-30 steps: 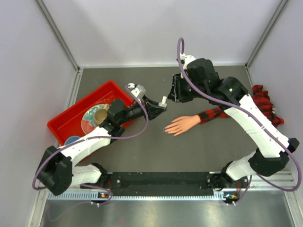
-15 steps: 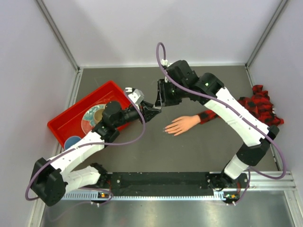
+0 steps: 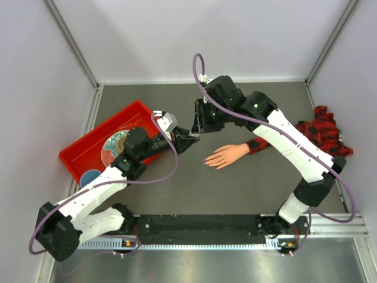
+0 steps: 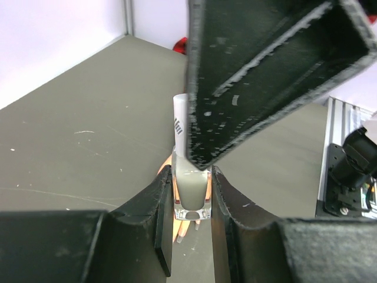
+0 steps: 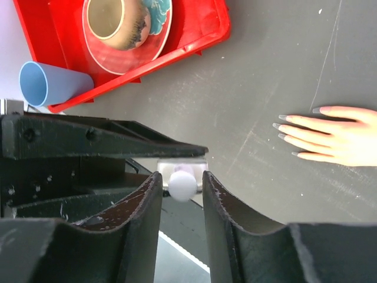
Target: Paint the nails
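My left gripper (image 3: 191, 135) is shut on a small clear bottle (image 4: 191, 190) and holds it upright above the table. It shows in its own view (image 4: 191, 177) with the jaws pressed on the bottle's sides. My right gripper (image 3: 203, 125) hangs over the bottle, and one of its fingers (image 4: 265, 76) covers part of the white cap (image 4: 180, 118). In the right wrist view the gripper (image 5: 181, 184) straddles the cap (image 5: 182, 185) with a small gap on each side. The peach fake hand (image 3: 227, 155) lies flat to the right with its plaid sleeve (image 3: 268, 141). Its nails (image 5: 284, 127) point left.
A red tray (image 3: 82, 154) at the left holds a patterned plate with a tan cup (image 3: 122, 143) and a blue cup (image 3: 89, 175). Plaid cloth (image 3: 327, 127) bunches by the right wall. The black rail (image 3: 200, 223) runs along the near edge.
My right arm moved slightly left and down and brought its gripper over the bottle's cap. My left gripper edged slightly left with the bottle. The fake hand stayed put.
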Controlling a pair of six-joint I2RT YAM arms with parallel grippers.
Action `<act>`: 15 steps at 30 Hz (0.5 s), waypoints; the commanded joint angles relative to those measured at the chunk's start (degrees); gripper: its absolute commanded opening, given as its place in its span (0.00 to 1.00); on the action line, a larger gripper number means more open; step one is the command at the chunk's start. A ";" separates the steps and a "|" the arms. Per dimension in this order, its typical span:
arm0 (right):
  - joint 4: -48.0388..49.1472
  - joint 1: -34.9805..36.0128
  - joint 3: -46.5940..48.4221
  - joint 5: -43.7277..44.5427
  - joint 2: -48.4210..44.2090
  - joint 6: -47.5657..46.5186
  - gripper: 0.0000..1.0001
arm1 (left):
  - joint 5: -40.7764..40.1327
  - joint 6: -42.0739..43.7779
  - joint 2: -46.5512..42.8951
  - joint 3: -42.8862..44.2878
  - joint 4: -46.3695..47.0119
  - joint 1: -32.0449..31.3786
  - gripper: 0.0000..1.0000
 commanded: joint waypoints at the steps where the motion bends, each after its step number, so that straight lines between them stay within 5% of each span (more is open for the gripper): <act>1: 0.45 0.58 3.15 0.13 1.45 -0.83 0.32 | 3.56 2.16 -1.81 0.58 1.36 -0.09 0.00; 15: 1.66 0.58 1.31 -2.92 -0.13 -3.98 0.00 | 3.21 -0.20 -1.98 2.24 -0.14 -0.09 0.00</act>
